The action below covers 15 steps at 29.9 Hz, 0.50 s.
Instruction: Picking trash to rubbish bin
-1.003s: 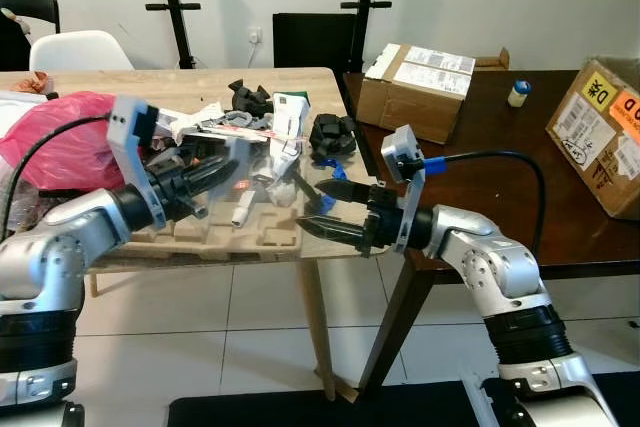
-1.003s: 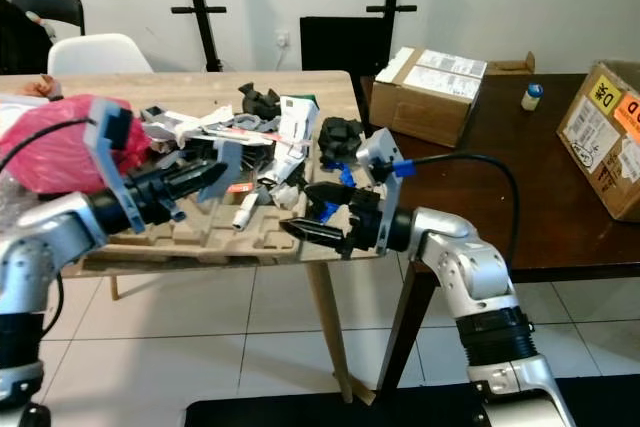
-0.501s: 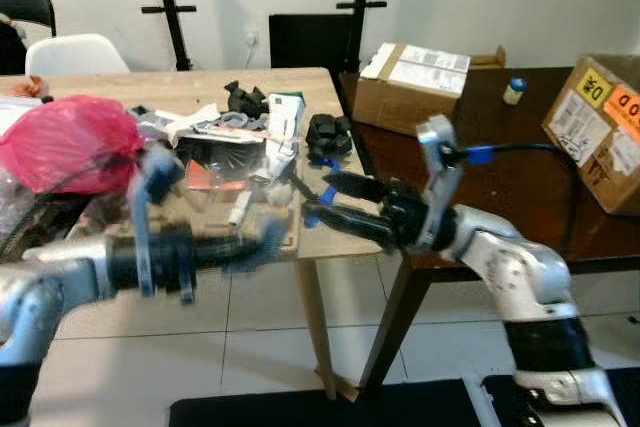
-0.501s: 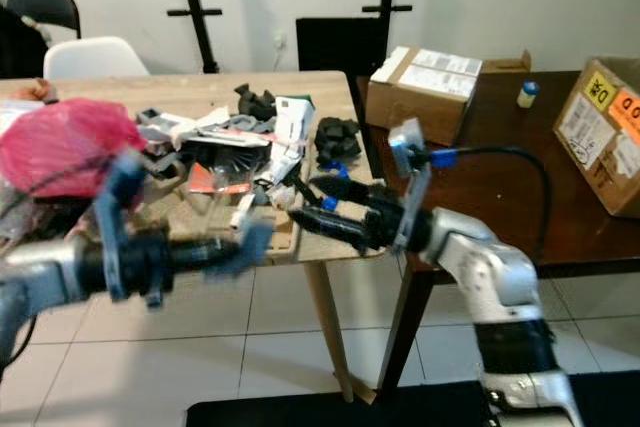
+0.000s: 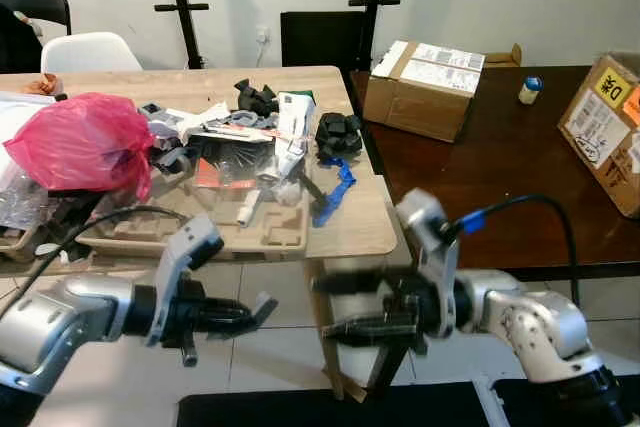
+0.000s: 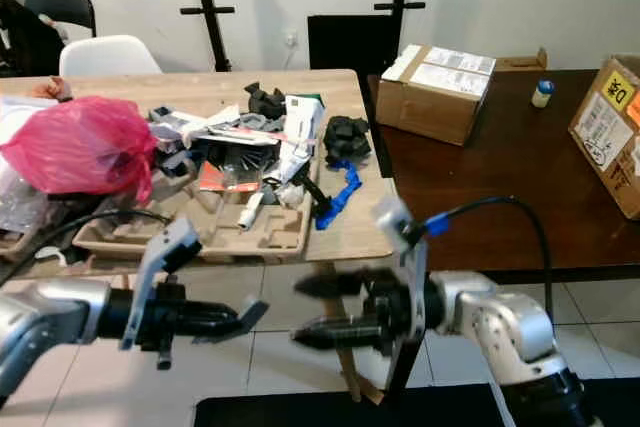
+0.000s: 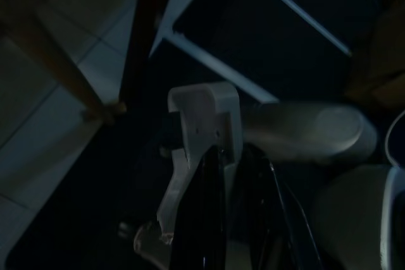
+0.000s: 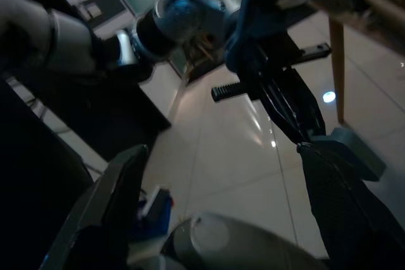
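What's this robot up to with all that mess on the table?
It is clearing trash, and right now its left gripper holds a grey piece. Both arms are just in front of the wooden table's edge: the left gripper and the right gripper, fingers apart. The trash pile and a pink bag sit untouched on the table.

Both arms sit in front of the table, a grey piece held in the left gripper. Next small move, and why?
Probably move the right gripper forward over the table and reach for the blue strip near the wooden table's front edge. Its jaws are open and empty, in front of the table, and that strip looks like the closest loose trash on that side. The left gripper holds a grey piece.
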Motion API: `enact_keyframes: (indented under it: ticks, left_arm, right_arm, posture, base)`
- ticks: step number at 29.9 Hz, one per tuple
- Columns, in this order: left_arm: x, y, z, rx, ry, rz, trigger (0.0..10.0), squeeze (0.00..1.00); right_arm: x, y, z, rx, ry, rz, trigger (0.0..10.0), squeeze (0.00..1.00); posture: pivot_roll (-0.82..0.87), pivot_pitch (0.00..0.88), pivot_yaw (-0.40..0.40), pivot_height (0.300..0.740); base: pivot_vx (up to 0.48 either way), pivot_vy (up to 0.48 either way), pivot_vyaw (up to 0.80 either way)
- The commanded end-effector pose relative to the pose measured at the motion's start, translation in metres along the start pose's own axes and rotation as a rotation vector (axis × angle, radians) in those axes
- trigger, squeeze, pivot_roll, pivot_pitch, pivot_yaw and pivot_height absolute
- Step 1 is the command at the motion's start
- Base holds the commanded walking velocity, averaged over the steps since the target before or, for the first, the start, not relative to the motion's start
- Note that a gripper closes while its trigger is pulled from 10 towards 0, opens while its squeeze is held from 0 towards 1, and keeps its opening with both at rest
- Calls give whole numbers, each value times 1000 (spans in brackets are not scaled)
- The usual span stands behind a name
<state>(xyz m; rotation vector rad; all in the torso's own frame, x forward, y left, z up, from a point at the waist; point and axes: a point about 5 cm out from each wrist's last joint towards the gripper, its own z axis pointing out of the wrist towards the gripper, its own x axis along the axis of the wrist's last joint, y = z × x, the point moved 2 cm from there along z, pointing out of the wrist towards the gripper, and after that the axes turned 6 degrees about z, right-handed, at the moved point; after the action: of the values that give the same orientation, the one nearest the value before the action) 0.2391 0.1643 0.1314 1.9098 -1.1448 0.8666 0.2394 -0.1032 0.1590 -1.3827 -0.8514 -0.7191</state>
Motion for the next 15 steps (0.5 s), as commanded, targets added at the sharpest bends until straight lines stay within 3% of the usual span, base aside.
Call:
enact_keyframes:
  ticks: [1, 3, 8, 11, 15]
  left_arm:
    - [-17, -1, 5, 15, -64, -17, 0, 0]
    - [-22, -1, 8, 21, -73, -27, 0, 0]
    - [-60, -8, 16, 94, -195, -77, 0, 0]
    - [-92, -16, 20, 179, -286, -110, 0, 0]
    - [-105, -19, 24, 215, -294, -154, 0, 0]
  right_arm:
    - [-18, 14, -4, -71, -52, 30, 10000, 0]
    - [-22, 18, -6, -89, -59, 42, 10000, 0]
    - [-51, 32, -12, -161, -129, 122, 10000, 0]
    - [-77, 46, -19, -266, -199, 158, 10000, 0]
    - [-90, 52, -24, -302, -234, 170, 10000, 0]
  posture:
    - [-68, 32, 29, 740]
    - [-68, 32, 29, 740]
    - [-71, 32, 29, 740]
    - [-69, 27, 26, 740]
    - [-71, 26, 27, 740]
  base:
    - [0, 0, 0]
    - [0, 0, 0]
    - [0, 0, 0]
    - [0, 0, 0]
    - [0, 0, 0]
